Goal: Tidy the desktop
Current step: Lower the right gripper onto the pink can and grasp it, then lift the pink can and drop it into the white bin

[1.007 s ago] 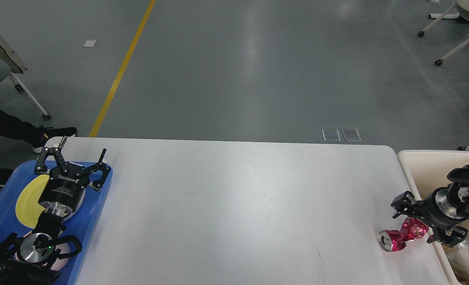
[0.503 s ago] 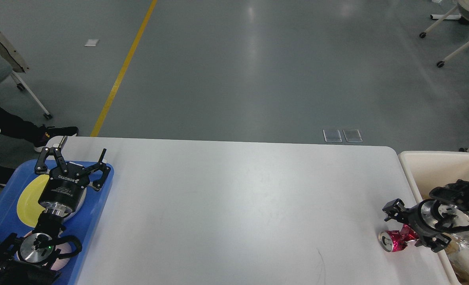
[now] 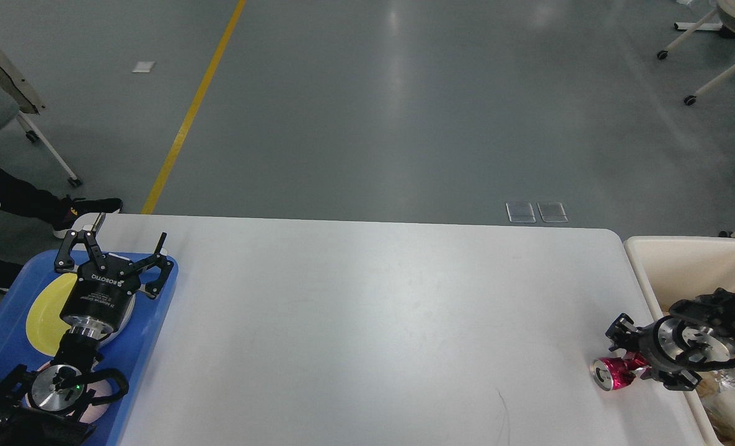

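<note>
The desktop [image 3: 367,322] is a wide white tabletop with rounded corners. A crushed pink can [image 3: 610,375] lies on its side near the right edge, its silver end facing me. My right gripper [image 3: 643,359] comes in from the right, low over the can. Its fingers [image 3: 619,326] straddle the crumpled body, and the grip itself is hidden. My left gripper [image 3: 129,233] hovers open and holds nothing above the blue tray [image 3: 150,347] at the left edge.
A yellow plate [image 3: 42,313] lies on the blue tray under my left arm. A beige bin [image 3: 683,260] stands against the desktop's right edge with wrapped rubbish [image 3: 730,399] inside. Chair legs and a person's shoes are on the floor beyond.
My right gripper has dropped from above the can to table height and now straddles its body, hiding much of the pink foil. The left arm has not moved.
</note>
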Robot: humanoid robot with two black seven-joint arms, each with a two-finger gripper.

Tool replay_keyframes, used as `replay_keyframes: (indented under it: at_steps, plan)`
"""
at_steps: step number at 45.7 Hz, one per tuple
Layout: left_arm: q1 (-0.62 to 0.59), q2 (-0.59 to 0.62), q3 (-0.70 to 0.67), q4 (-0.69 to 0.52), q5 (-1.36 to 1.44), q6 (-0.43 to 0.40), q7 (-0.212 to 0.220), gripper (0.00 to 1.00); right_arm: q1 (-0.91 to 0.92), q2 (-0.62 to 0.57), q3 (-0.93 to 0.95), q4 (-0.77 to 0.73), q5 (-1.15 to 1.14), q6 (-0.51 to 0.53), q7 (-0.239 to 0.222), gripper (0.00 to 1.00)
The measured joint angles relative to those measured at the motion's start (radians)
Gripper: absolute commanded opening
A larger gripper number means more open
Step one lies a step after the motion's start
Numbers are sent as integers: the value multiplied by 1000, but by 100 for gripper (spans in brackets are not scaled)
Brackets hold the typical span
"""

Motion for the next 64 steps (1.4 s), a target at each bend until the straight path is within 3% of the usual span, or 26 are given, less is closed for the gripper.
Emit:
replay_keyframes:
  at_steps: [3,4,21,40,49,57,64]
  plan:
    - [0,0,0,0,0,0,0,97,0,-1,8,2,0,0,0,3]
    - [0,0,0,0,0,0,0,97,-1,-1,12,4,0,0,-1,0]
    - [0,0,0,0,0,0,0,97,-6,-10,27,25,6,-4,-3,0]
    - [0,0,0,0,0,0,0,97,86,-87,12,188,-2,-2,-21,0]
    - [0,0,0,0,0,0,0,97,311,-144,-121,394,-9,44,-52,0]
    - [0,0,0,0,0,0,0,97,659,-154,-336,632,-10,175,-54,0]
    - [0,0,1,0,0,0,0,97,960,-128,-485,822,-2,230,-55,0]
